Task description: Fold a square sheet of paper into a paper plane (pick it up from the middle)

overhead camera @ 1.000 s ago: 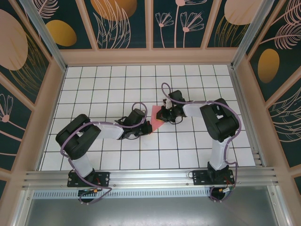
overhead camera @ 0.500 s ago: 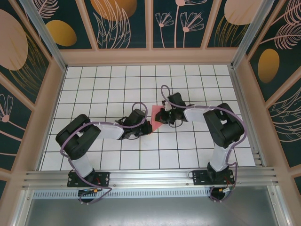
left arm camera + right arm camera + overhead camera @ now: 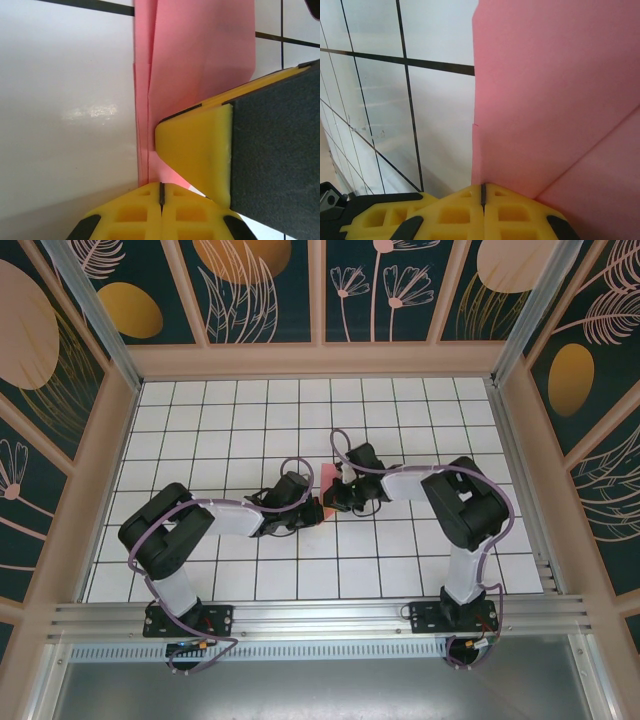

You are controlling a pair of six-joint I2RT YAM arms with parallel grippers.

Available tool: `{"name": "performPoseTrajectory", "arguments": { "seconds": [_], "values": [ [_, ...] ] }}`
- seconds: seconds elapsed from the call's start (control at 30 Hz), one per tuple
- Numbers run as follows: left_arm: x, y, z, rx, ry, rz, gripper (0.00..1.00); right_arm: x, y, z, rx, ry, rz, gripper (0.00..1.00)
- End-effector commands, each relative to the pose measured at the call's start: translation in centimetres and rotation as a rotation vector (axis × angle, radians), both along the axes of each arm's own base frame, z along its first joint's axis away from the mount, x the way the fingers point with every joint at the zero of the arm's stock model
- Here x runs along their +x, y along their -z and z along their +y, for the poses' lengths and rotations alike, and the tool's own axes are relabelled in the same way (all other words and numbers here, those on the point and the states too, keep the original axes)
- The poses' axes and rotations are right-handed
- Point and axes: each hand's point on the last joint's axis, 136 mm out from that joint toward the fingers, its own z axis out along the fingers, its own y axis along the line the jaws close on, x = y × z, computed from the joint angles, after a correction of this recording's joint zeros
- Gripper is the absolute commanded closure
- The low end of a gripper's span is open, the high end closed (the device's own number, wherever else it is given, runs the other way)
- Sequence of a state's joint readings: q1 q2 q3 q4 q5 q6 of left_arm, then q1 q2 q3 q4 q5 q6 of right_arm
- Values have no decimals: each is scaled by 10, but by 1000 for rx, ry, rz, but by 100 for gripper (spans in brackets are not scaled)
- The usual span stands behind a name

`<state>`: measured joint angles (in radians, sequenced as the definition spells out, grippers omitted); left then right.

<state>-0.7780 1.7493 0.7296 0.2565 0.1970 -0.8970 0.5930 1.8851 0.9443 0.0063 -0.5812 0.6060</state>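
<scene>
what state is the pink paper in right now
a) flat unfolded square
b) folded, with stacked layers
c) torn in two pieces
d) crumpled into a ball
b: the left wrist view shows several layered edges running side by side along the paper, and the right wrist view shows a diagonal fold line across it.

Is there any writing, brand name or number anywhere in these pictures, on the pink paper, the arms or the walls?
No text can be read anywhere.
The pink paper is plain, with folds and no print.
The white table has only black grid lines.
The walls show painted flowers and leaves, no letters.
The left pincer and the right pincer are bare yellow.
</scene>
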Motion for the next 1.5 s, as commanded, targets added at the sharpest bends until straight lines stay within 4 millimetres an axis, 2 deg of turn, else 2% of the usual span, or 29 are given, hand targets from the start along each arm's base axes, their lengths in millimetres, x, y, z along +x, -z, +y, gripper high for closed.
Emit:
{"name": "performPoseTrajectory", "arguments": {
  "seconds": [0.0, 0.03, 0.07, 0.17, 0.4, 0.73, 0.97, 1.07, 1.13, 1.17, 1.27, 1.37, 1.47],
  "values": [
    [-19, 29, 27, 121, -33, 98, 100, 10, 34, -26, -119, 34, 8, 98],
    [-21, 29, 28, 121, -33, 104, 100, 12, 34, -26, -116, 28, -1, 98],
    [-23, 30, 29, 121, -31, 110, 100, 22, 34, -36, -115, 56, -8, 98],
    [-28, 35, 32, 126, -26, 126, 100, 42, 29, -46, -102, 83, -56, 97],
    [-38, 44, 39, 141, -14, 153, 100, 79, 22, -63, -98, 135, -111, 97],
    [-40, 45, 39, 141, -4, 155, 100, 122, 29, -90, -127, 218, -122, 97],
    [-39, 44, 37, 138, 0, 151, 100, 145, 24, -99, -108, 239, -142, 97],
    [-34, 37, 34, 133, 4, 129, 100, 142, 22, -94, -84, 224, -130, 97],
    [-26, 25, 29, 113, 8, 84, 100, 133, 22, -89, -67, 209, -111, 96],
    [-21, 20, 26, 103, 9, 59, 100, 126, 23, -84, -53, 195, -99, 96],
    [-1, -15, 12, 44, 5, -50, 100, 102, 20, -71, -35, 154, -83, 96],
    [14, -42, -2, -31, 2, -134, 93, 74, 16, -55, -29, 108, -72, 96],
    [26, -55, -9, -71, -16, -180, 89, 49, 13, -43, -26, 77, -57, 96]
  ]
}}
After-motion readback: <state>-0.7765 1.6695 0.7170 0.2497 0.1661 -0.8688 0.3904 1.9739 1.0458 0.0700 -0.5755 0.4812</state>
